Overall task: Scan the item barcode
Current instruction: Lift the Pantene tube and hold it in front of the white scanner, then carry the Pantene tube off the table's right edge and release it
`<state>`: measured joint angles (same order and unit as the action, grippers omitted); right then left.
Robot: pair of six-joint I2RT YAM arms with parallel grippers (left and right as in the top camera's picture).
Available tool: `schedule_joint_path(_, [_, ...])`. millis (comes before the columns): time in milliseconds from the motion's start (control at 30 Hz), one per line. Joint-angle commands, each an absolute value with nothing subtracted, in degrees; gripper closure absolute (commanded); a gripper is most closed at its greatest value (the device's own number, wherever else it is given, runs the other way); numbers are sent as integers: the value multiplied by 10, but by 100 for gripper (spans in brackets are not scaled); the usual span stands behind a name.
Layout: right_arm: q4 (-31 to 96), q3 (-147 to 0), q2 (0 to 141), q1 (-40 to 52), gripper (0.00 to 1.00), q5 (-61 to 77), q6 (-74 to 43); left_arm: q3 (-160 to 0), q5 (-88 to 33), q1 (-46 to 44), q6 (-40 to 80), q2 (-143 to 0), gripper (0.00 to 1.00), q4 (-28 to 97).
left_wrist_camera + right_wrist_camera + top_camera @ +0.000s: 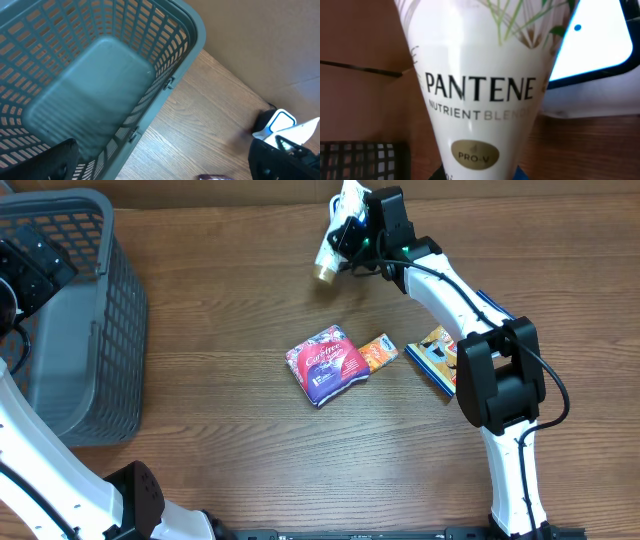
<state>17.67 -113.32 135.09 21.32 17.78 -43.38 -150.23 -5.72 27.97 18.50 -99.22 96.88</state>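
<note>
Tube (pixel 480 90) sits at the far side of the bench (pixel 230 460), facing the scanner (pixel 595 45); right fingers (pixel 350 235) are narrow, pinching it about mid-body, I think. It's light, soft-walled and glossy, so slippery; grip the flat faces, gently. Left fingers (pixel 55 160) are wide and empty over the basket (pixel 190 30).

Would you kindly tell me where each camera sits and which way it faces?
Overhead: above the table, looking down; left arm and right arm show.
Left wrist: over the basket, looking into it; dark fingertips at bottom edge.
Right wrist: close against the held Pantene bottle; fingers not clearly seen.
Shared: overhead and left wrist both show the basket.
</note>
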Motion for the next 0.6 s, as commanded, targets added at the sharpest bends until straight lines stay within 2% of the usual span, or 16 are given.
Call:
schedule_joint_path(0, [169, -1182, 1328, 189, 96, 182, -435, -1501, -54, 282, 193, -992, 0, 968])
schedule_joint_path(333, [245, -1191, 1322, 158, 96, 181, -410, -1501, -54, 282, 193, -992, 0, 968])
schedule_joint_path(567, [317, -1191, 1246, 58, 96, 181, -376, -1501, -54, 282, 193, -992, 0, 968])
